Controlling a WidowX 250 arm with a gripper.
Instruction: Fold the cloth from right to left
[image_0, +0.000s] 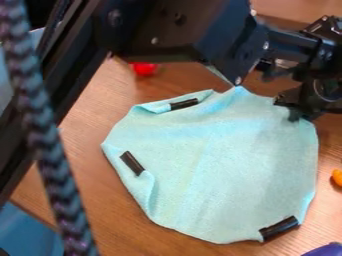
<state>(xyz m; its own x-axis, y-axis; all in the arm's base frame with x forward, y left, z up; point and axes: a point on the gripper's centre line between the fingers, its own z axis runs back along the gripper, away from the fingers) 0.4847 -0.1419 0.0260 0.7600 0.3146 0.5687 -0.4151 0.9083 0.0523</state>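
- My gripper (292, 108) is at the cloth's upper right edge, tilted in from the right of the view. I judge this a sensible station for a right-to-left fold. Open or closed, I cannot tell; nor can I confirm a hold on the fabric.
- My arm (177, 32), black and hard-cased, crosses above the cloth's upper edge. A braided cable (48, 145) with a ribbed weave hangs in the foreground.
- The cloth (220, 165) lies spread on the wood-grained table (93, 200): pale aqua, soft, matte, roughly rounded, with shallow creases towards the top. The fold is not made.
- Three stiff black strips sit at its margins: upper strip (184, 104), left strip (132, 163), lower right strip (279, 228). Their purpose is presumably to mark or stiffen the edge. The margin curls inward by the first two.
- A slack grip could lose the edge or bunch it; a low, steady carry leftward seems advisable.
- Outlying: a glossy red round object (144, 69) beyond the cloth, an orange object (338, 177) to its right.
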